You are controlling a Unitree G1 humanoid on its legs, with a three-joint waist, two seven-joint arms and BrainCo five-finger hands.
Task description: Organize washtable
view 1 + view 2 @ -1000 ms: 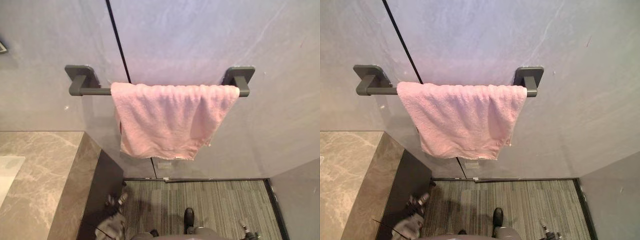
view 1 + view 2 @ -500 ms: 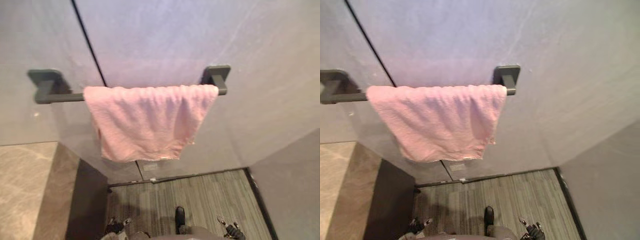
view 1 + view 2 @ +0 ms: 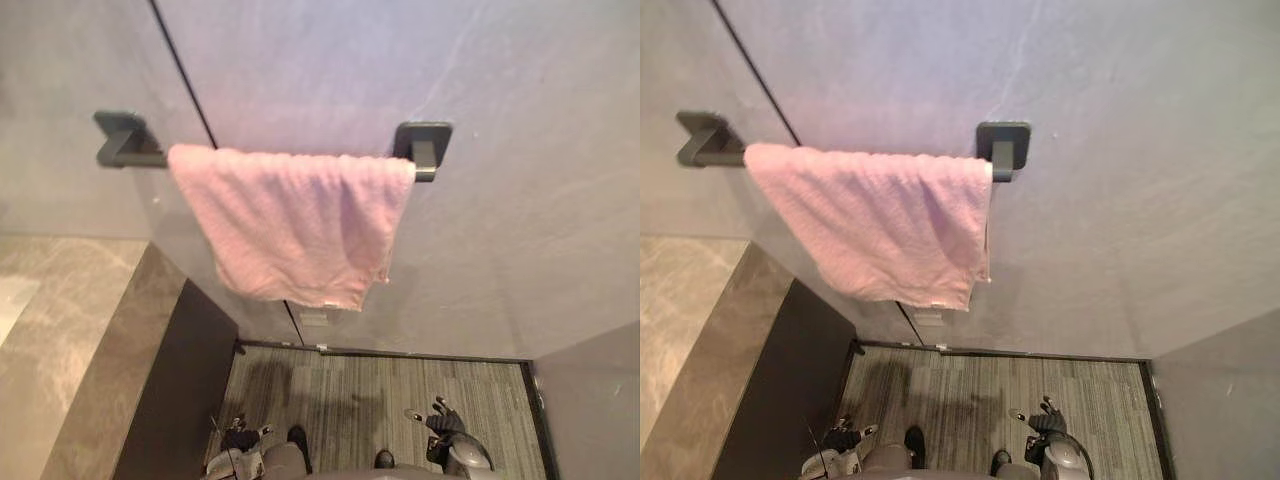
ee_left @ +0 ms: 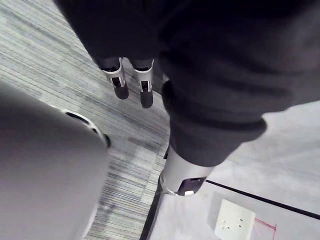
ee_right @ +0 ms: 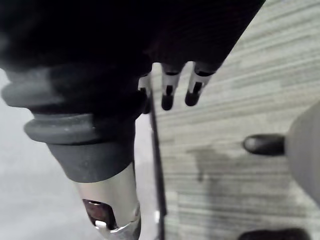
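Nearest, at 7 o'clock in the head views, the left hand (image 3: 240,440) hangs low over the striped floor (image 3: 380,400). Its fingers (image 4: 145,94) are loosely straight and hold nothing. At 5 o'clock the right hand (image 3: 443,422) hangs the same way, its fingers (image 5: 167,97) relaxed and slightly spread, with nothing in them. Both hands are well apart from everything else.

Farther on, from 7 to 9 o'clock, stands the marble washtable (image 3: 70,330), with a dark side panel (image 3: 180,400) facing the floor.

Beyond it, on the grey wall (image 3: 520,200), a small wall socket (image 3: 313,317) sits just under the hem of the pink towel (image 3: 290,220). The towel is draped over a dark grey towel bar (image 3: 128,150) toward 12 o'clock. It is bunched toward the bar's right bracket (image 3: 422,148), its lower edge slants, and the left end of the bar is bare. A thin dark seam (image 3: 185,70) runs up the wall behind the towel toward 11 o'clock.
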